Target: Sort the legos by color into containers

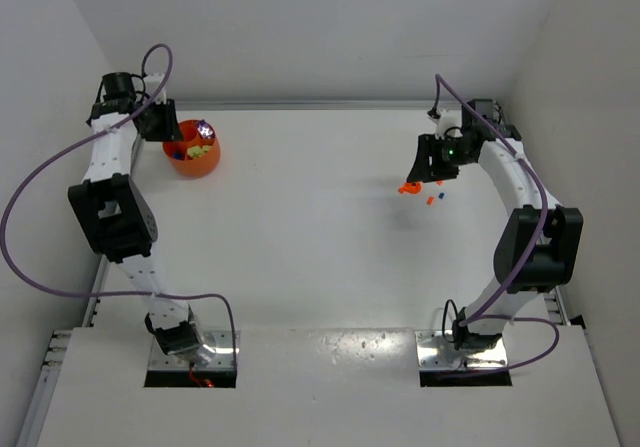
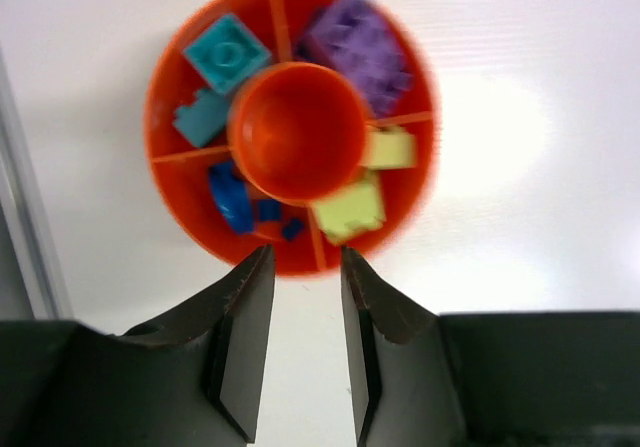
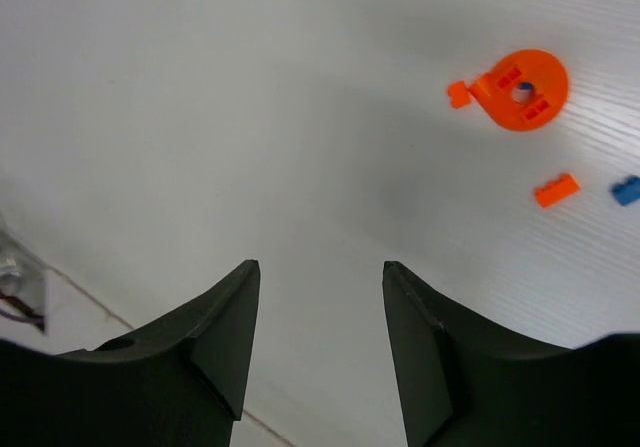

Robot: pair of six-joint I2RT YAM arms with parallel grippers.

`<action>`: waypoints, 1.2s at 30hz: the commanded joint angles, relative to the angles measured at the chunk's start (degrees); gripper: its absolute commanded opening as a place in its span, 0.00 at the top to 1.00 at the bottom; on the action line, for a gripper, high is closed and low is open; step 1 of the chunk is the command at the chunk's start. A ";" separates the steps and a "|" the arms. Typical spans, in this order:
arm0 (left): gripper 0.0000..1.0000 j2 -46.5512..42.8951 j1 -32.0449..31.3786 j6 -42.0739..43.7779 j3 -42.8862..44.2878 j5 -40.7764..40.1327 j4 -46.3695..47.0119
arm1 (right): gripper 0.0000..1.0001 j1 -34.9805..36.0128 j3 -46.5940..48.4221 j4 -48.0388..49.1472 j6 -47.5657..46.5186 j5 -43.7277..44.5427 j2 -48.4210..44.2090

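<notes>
The orange round container [image 1: 190, 167] stands at the far left, split into wedge compartments around a central cup [image 2: 300, 132]. Teal legos [image 2: 225, 55], a purple lego [image 2: 358, 47], yellow-green legos [image 2: 350, 205] and dark blue legos [image 2: 232, 195] lie in separate wedges. My left gripper [image 2: 305, 257] hovers at the container's near rim [image 2: 418, 189], open and empty. At the right, an orange round piece [image 3: 522, 89], a tiny orange lego [image 3: 459, 93], an orange brick [image 3: 556, 189] and a blue brick [image 3: 627, 189] lie on the table. My right gripper [image 3: 320, 267] is open and empty, to their left in its wrist view.
White walls close in the table on the left, back and right. The loose legos [image 1: 408, 187] sit just below the right gripper [image 1: 435, 162]. A metal rail runs along the table's left edge [image 2: 25, 237].
</notes>
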 commanded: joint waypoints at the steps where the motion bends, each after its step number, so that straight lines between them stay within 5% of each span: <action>1: 0.60 -12.61 0.00 3.71 -2.43 11.13 0.83 | 0.49 0.13 0.55 -3.40 -7.81 8.92 0.06; 4: 0.60 -19.73 -2.98 5.12 -7.09 15.89 0.83 | 0.50 -0.40 -3.74 0.01 -12.03 18.85 -1.69; 10: 0.56 -28.09 -11.68 2.94 -11.92 12.74 1.78 | 0.56 -1.53 -2.82 2.14 -13.38 29.59 1.28; 12: 0.56 -30.80 -13.18 0.66 -12.71 11.34 3.36 | 0.62 -1.54 -0.35 0.73 -11.27 29.60 4.87; 20: 0.52 -36.54 -17.41 -2.16 -17.81 8.69 6.71 | 0.60 -2.07 -3.68 5.38 -13.45 27.50 7.44; 36: 0.40 -36.62 -17.41 -1.64 -19.58 15.72 6.71 | 0.52 -4.87 5.98 1.61 -40.59 20.55 18.16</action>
